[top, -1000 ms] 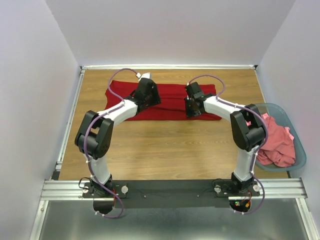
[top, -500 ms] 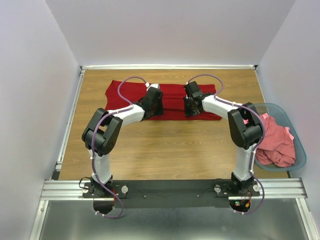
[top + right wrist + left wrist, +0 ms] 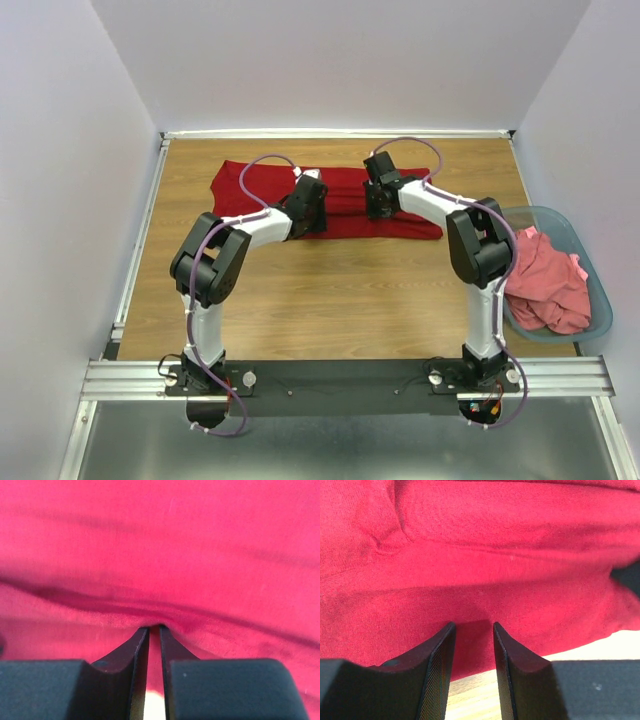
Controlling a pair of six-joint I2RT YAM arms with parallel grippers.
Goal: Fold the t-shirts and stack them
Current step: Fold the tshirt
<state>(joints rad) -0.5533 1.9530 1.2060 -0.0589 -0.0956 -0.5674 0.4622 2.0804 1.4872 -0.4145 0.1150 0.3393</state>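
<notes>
Basket: the grey-blue plastic basket [image 3: 592, 262] is sitting at the right edge of the wooden table [image 3: 340, 290], close beside the right arm; this is likely putting the waiting laundry within that arm's reach.
Waiting shirts: the crumpled salmon-pink cotton t-shirts [image 3: 550, 290] are lying heaped inside that basket, not yet folded.
Left gripper: the left gripper [image 3: 474, 630] is reaching low onto the near edge of the dark red cotton t-shirt [image 3: 345, 195]. Its fingers are standing moderately apart with the cloth edge between them; whether they are clamping it cannot be told.
Right gripper: the right gripper [image 3: 154, 628] is pinching a raised pucker of the same shirt, its fingers sitting almost together on the fabric.
Shirt in work: the red shirt is lying past mid-table as a long band running left to right, with both grippers working in its middle stretch.
Reason for the hold: the two grippers are probably working at different spots on the shirt to ready the band for the next fold.
Stack: no folded pile is showing on the table.
Writing: no brand, label or print is showing anywhere.
</notes>
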